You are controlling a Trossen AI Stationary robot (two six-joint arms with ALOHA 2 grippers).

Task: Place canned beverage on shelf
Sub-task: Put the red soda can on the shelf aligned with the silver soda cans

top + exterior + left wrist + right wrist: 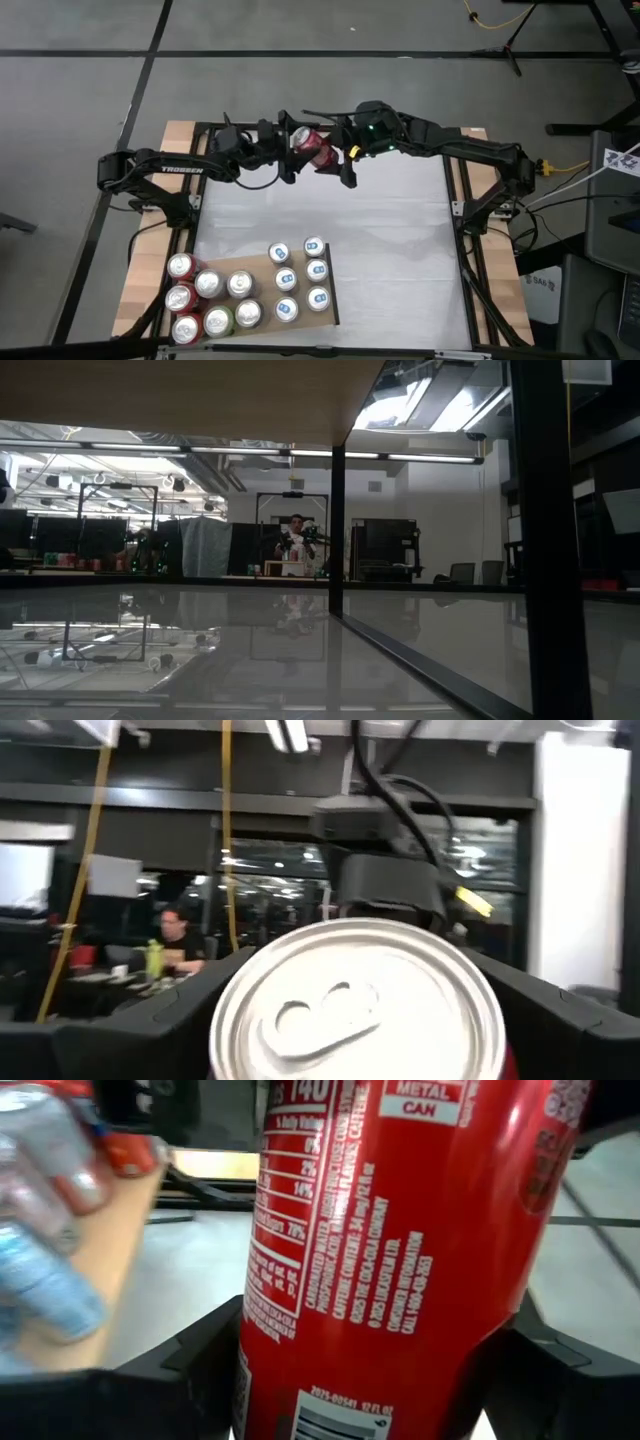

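A red beverage can (314,149) hangs tilted high over the far middle of the table, its silver top (300,137) turned toward the left arm. My left gripper (291,150) comes at it from the left and my right gripper (340,160) from the right; only the right one is shut on it. The shelf (325,322), a light-brown panel, lies flat on the table at the near left, well away from both grippers. My left gripper has the can's top end between its two fingers (175,1015). The silver lid (355,1005) faces back toward the wrist, so the fingers lie along the can. They come from the table's left, slanting a little upward. My right gripper pinches the can's red side wall (390,1300) between its two fingers (185,1365), which lie across the can. They come from the table's right, slanting downward. The can is lifted clear of the table.
Several cans stand upright on the shelf: red ones (182,266), a green one (219,321) and blue-and-white ones (316,270). The white tabletop (390,250) stretches between the black frame rails (462,215). A person (170,935) sits in the room beyond.
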